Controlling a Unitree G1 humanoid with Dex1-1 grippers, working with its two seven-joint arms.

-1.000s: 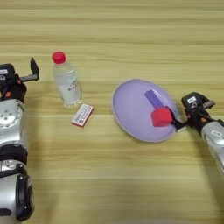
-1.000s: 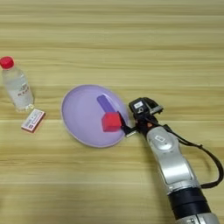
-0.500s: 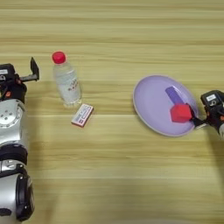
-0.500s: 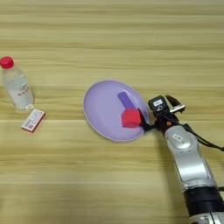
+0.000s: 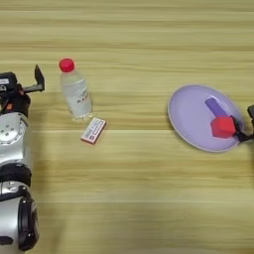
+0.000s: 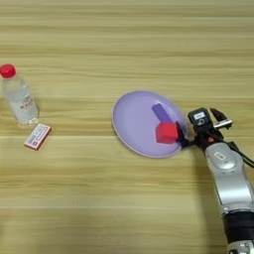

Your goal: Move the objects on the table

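Note:
A round lilac plate lies right of the table's middle. On its right half sit a small red cube and, just behind it, a short purple block. My right gripper is at the plate's right rim and open: one black finger touches the rim beside the cube, the other sticks out to the far right. A clear bottle with a red cap stands upright at the left. My left gripper is parked at the left edge, apart from the bottle, one finger spread outward.
A small flat red and white box lies just in front of the bottle. My silver left arm runs down the left edge. My right forearm fills the lower right corner. Bare wooden table lies between them.
The plate, with the cube and block still on it, has slid to the right together with my right gripper. The bottle, the box and the left arm have stayed put.

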